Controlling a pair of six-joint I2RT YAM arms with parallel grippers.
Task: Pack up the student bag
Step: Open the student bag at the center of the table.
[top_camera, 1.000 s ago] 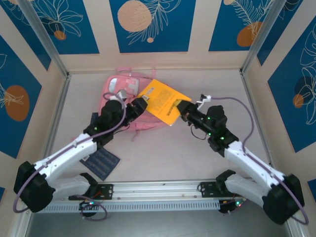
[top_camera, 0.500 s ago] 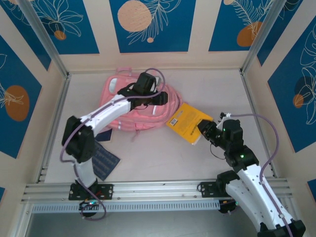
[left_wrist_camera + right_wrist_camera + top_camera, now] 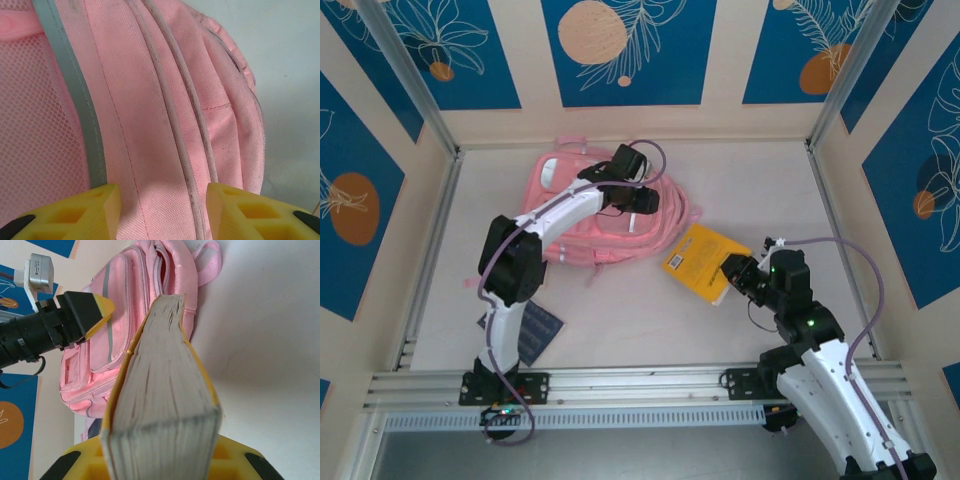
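On the far left part of the table (image 3: 650, 320) lies the student bag (image 3: 605, 225), flat, pink, with a pale patch at its far left corner and its piped seams running toward its right edge. Above the bag's right half hangs the left tool (image 3: 161, 200), pointing down at the fabric. Its 2 yellow fingers (image 3: 75, 210) stand moderately apart, and between them the wrist view shows only pink cloth, a grey trim strip and 2 piped seams. Nothing is clamped between them; whether the tips touch the fabric I cannot tell from this close view.

Just right of the bag, and a little nearer the arm bases, is a yellow book (image 3: 698, 262), near the bag's right edge but apart from it. The right tool (image 3: 160, 460) is closed on the end of the book that lies farthest from the bag. Seen from the right wrist, the book sits between the 2 fingers with its page block facing the camera and its far end aimed at the bag's open zip, a pink strap showing beyond.

Well nearer than the bag, beside the left arm's base, a dark blue flat thing (image 3: 538, 335) lies on the table, possibly a notebook, partly hidden by the arm.
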